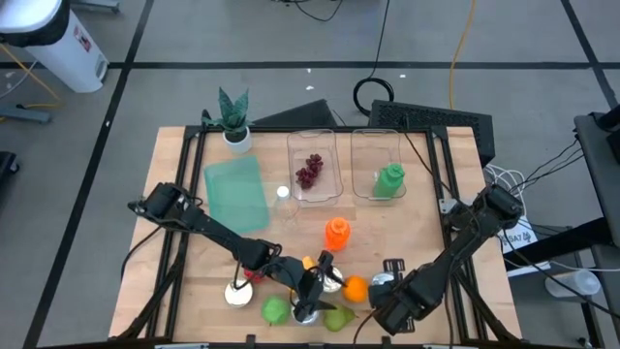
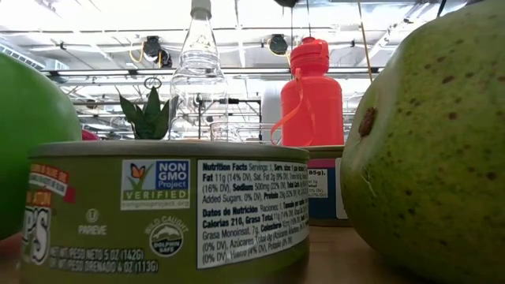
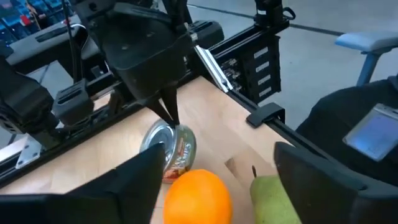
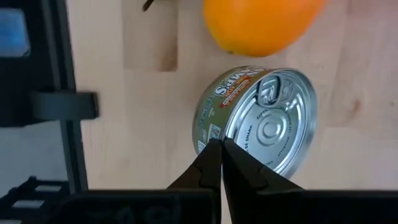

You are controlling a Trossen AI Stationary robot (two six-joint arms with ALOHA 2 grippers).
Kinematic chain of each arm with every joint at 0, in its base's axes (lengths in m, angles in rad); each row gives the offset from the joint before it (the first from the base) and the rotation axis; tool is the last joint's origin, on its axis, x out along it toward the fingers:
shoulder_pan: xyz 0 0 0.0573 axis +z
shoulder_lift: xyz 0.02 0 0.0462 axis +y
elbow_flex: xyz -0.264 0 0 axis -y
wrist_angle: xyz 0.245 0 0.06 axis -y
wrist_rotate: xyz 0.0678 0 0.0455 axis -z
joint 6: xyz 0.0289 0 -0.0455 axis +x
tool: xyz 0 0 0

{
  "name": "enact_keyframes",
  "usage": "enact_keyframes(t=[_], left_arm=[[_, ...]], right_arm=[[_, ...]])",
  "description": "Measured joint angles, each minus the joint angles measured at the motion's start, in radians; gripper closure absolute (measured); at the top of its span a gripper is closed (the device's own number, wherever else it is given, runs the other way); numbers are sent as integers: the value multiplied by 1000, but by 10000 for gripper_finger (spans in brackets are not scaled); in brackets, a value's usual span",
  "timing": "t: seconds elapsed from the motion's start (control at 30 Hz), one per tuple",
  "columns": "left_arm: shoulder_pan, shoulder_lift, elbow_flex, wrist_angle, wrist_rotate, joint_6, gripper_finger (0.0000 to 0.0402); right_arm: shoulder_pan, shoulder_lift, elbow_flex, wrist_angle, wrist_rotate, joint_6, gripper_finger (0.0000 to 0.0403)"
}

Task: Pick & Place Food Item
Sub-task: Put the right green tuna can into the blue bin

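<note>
Left gripper point(image 3: 211, 180) open around our one round orange point(image 3: 196, 196); right gripper point(image 4: 222, 163) shut over one silver-lidded tin can point(image 4: 261, 121) beside it. We count one green pear point(image 3: 273, 198) beside the orange.

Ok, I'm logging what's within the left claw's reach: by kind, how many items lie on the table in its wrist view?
Can: 0
Orange: 1
Pear: 1
Total: 2

Shiny metal can point(image 4: 261, 121) above pale wooden table point(image 4: 137, 112).
</note>
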State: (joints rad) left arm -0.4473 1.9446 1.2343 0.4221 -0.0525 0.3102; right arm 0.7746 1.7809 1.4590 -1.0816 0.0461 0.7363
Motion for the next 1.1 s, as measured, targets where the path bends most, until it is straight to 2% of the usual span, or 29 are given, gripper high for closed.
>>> enact_keyframes(t=[0.2,0.3,0.43,0.57,0.7,0.9,1.1], left_arm=[[6,26,0,47,-1,2,35],[11,38,0,66,-43,-1,24],[24,60,4,94,-97,-4,19],[35,91,21,98,-106,5,21],[35,143,70,91,-145,67,21],[41,238,181,98,-240,163,6],[63,245,251,26,-290,185,7]], right_arm=[[-23,-7,0,-39,63,26,403],[-28,-11,0,-63,66,41,403],[-28,-29,0,-61,87,45,403],[-29,-63,0,-61,117,44,403],[-29,-90,0,-66,160,43,403],[-40,-117,0,-74,167,29,403],[-53,-143,0,-65,177,14,403]])
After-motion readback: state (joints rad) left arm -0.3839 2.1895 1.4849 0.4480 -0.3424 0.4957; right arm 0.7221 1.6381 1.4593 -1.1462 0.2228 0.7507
